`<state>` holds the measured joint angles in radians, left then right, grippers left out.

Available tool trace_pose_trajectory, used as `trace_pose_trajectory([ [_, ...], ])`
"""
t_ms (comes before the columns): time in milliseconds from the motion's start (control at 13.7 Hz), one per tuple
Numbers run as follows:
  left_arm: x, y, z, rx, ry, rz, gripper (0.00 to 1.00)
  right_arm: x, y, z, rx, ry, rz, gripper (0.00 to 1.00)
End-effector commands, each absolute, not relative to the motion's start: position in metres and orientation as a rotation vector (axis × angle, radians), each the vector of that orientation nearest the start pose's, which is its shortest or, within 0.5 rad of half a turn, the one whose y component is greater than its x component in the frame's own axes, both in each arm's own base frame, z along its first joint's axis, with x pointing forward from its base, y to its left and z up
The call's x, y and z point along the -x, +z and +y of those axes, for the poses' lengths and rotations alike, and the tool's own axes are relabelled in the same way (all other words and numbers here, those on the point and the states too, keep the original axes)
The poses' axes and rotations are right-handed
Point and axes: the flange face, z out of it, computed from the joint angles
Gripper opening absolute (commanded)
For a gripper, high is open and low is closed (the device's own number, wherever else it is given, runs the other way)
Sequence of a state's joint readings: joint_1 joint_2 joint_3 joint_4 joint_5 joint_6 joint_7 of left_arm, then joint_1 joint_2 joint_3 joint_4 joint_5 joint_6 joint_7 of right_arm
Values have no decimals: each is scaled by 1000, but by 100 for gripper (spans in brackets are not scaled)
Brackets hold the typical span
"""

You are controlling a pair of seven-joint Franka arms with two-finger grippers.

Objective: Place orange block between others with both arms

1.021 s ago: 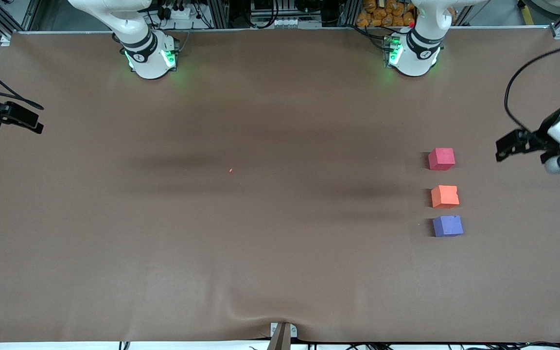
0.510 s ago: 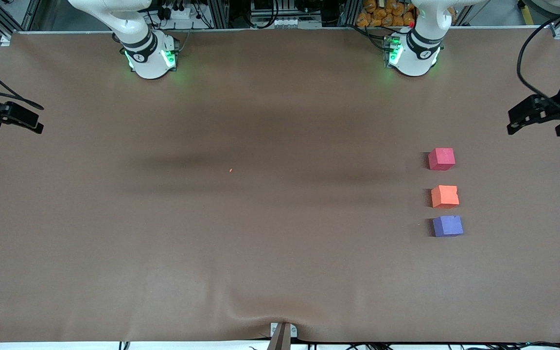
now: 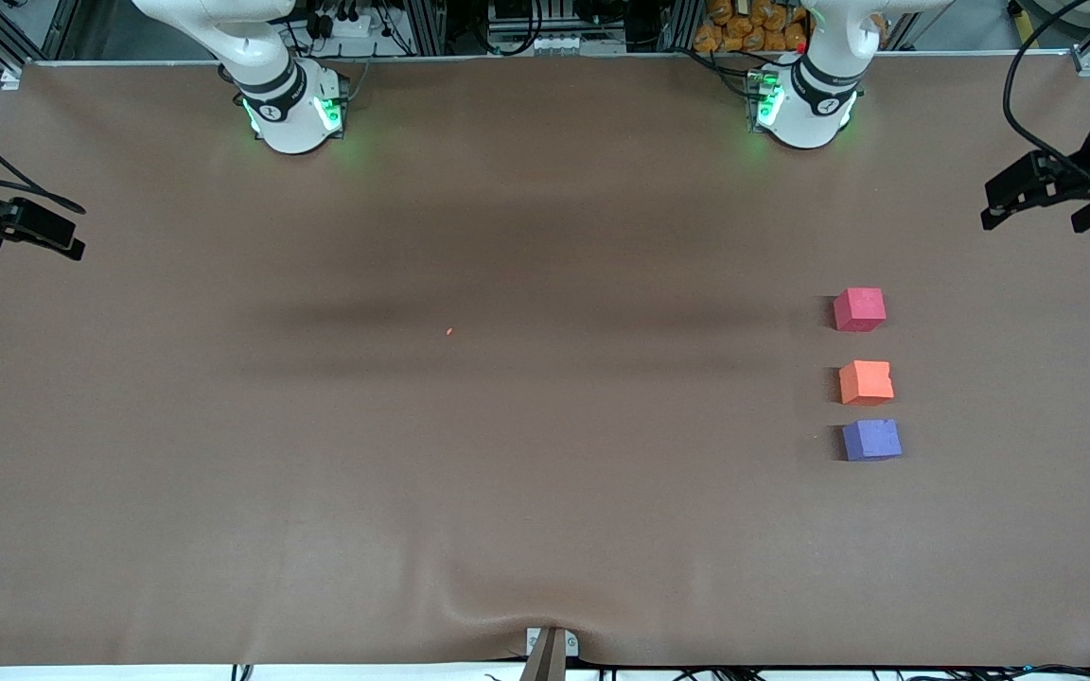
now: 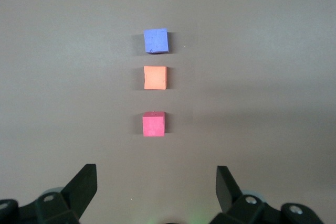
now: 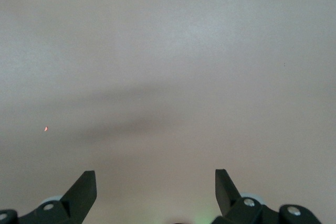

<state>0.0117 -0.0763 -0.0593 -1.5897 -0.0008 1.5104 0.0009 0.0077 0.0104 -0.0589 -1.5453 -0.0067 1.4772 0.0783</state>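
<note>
Toward the left arm's end of the table, three foam cubes are sitting in one line: pinkish-red block (image 3: 859, 309) farthest from the front cam, orange block (image 3: 866, 382) in the middle, purple block (image 3: 871, 440) nearest. All three are apart, none touching (orange is sitting a bit closer to purple than to red, gaps not quite even). So the orange one is already lying between the others; placement looks done to me, what's left is prob. just clearing the arms.

Doing this step well, imo: keep both grippers high and away from the row, no sweeping low across the cubes since light foam will shift at any nudge. If a re-centre is wanted, come straight down over orange w/ fingers spanning its side faces, not clipping purple, which is just beside it.

Left gripper (image 3: 1037, 199) is hanging over the table edge at the left arm's end, well apart from the blocks, fingers (image 4: 84, 184) spread wide and holding nothing; its wrist cam is looking down the whole row from the red end. Right gripper (image 3: 20, 230) is parked over the table edge at the right arm's end, waiting, fingers (image 5: 84, 190) also wide apart, empty, only bare brown table cover (image 5: 173, 66) under it (plus a tiny red speck (image 5: 45, 128)).
</note>
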Motion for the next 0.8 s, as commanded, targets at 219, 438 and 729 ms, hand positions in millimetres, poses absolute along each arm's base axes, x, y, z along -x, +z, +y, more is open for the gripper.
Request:
trace_pose_trajectory([
  [219, -515, 653, -24, 3138, 27, 31, 100, -543, 624, -28, 3132, 123, 212, 100],
  [438, -516, 659, -23, 3137, 5, -48, 100, -543, 625, -28, 3131, 123, 214, 100],
  [729, -525, 657, -19, 3124, 44, -55, 100, -542, 625, -27, 3132, 120, 212, 100],
])
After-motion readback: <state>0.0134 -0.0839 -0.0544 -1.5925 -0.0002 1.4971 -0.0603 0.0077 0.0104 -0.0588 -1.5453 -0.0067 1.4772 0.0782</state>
